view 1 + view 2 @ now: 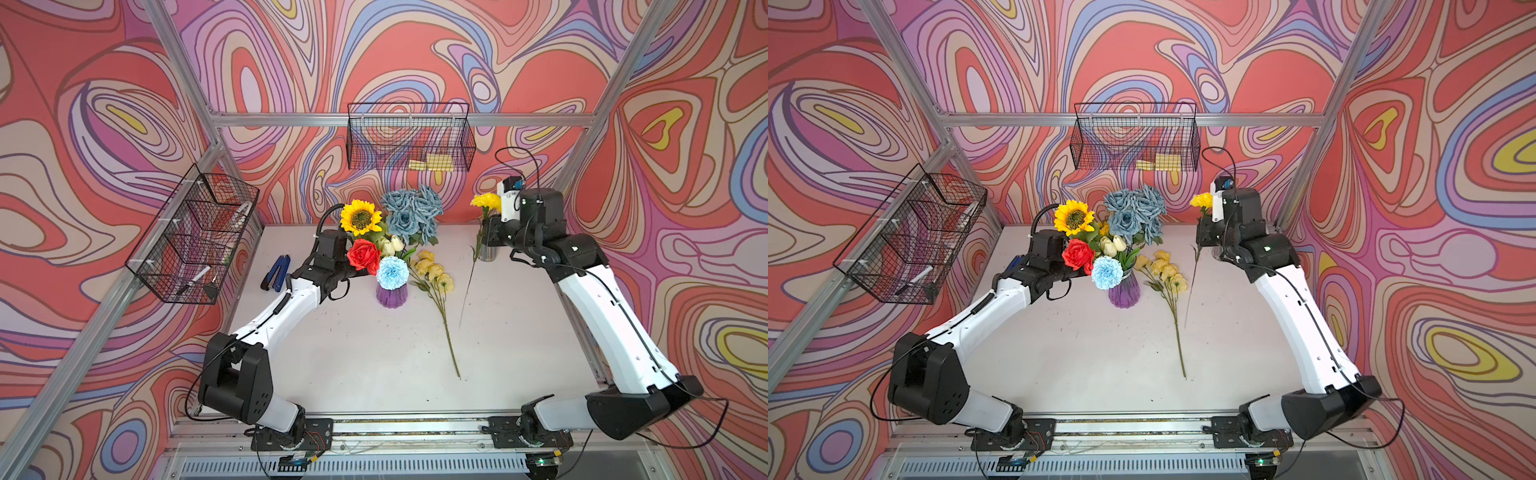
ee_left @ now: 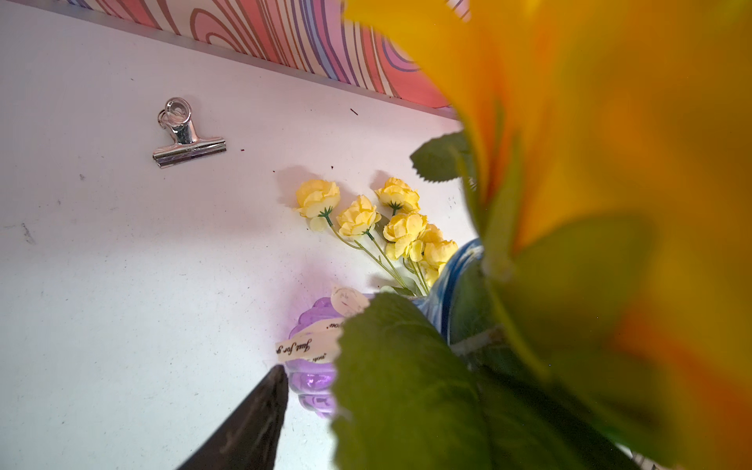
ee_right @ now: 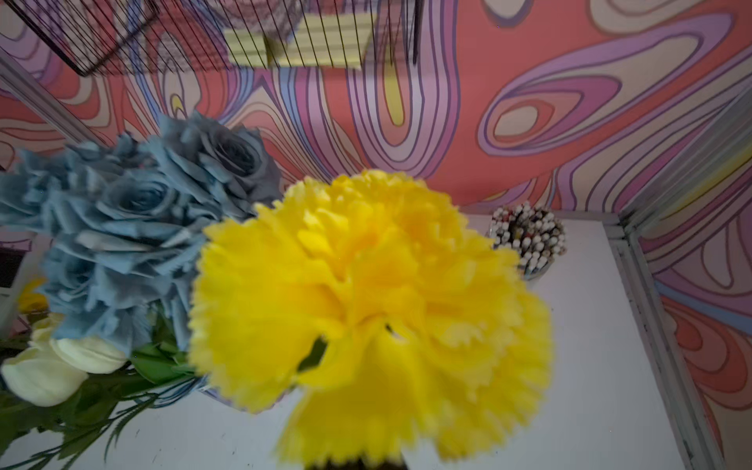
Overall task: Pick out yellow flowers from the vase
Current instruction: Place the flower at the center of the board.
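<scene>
In right tool (image 1: 485, 232), carnation (image 1: 485, 200) upright, bloom-up

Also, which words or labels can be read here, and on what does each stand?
"Just for": script, upside down, on the cream ribbon on the purple vase; the rest is hidden.
Print on the round tag beside it: too small to read.
No other text is legible.

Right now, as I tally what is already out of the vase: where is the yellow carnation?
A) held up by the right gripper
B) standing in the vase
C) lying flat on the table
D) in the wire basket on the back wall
A: the right gripper is shut on the stem of the yellow carnation, well away from the vase; only the yellow rose spray lies flat on the table.
</scene>
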You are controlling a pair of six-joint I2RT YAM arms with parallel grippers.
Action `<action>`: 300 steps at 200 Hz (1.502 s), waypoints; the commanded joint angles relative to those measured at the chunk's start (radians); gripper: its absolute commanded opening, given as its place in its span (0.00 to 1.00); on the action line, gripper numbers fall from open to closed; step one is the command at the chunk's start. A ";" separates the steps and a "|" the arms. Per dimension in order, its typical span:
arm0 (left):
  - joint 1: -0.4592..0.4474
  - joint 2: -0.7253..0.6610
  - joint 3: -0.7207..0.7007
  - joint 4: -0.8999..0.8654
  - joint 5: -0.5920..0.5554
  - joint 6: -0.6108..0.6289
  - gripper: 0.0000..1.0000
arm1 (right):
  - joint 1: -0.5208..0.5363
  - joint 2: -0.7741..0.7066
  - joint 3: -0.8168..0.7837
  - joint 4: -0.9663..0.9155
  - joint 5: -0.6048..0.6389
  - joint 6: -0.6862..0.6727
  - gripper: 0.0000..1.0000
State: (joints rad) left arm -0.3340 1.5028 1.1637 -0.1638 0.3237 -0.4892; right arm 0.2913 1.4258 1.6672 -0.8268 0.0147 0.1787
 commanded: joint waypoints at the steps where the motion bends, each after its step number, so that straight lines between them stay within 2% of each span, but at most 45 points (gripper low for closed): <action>1: 0.006 -0.015 -0.011 -0.054 -0.020 0.022 0.72 | -0.018 0.043 -0.073 -0.035 -0.109 0.048 0.00; 40: 0.006 -0.028 -0.021 -0.051 -0.016 0.015 0.72 | -0.033 0.132 -0.204 0.068 -0.138 0.101 0.00; 68: 0.007 -0.033 -0.036 -0.051 -0.021 0.015 0.72 | -0.050 0.231 -0.240 0.116 -0.140 0.107 0.00; 136: 0.006 -0.071 -0.060 -0.071 -0.039 0.016 0.73 | -0.062 0.551 -0.103 0.112 -0.241 0.057 0.00; 185: 0.006 -0.061 -0.055 -0.065 -0.027 0.018 0.76 | -0.073 0.604 -0.101 0.136 -0.260 0.056 0.00; 195: 0.007 -0.050 -0.047 -0.064 -0.021 0.017 0.76 | -0.074 0.599 -0.104 0.135 -0.259 0.054 0.16; 240: 0.006 -0.036 -0.050 -0.037 -0.013 0.002 0.77 | -0.074 0.563 -0.141 0.161 -0.263 0.059 0.55; 268: 0.006 -0.047 -0.042 -0.048 -0.018 0.010 0.78 | -0.074 0.516 -0.154 0.165 -0.234 0.067 0.64; 300: 0.007 -0.068 -0.037 -0.058 -0.035 0.020 0.80 | -0.048 0.308 -0.210 0.215 -0.205 0.120 0.65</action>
State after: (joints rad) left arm -0.3336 1.4517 1.1217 -0.1844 0.3080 -0.4896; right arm 0.2241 1.9232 1.4815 -0.6685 -0.2184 0.2581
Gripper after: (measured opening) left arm 0.790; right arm 0.648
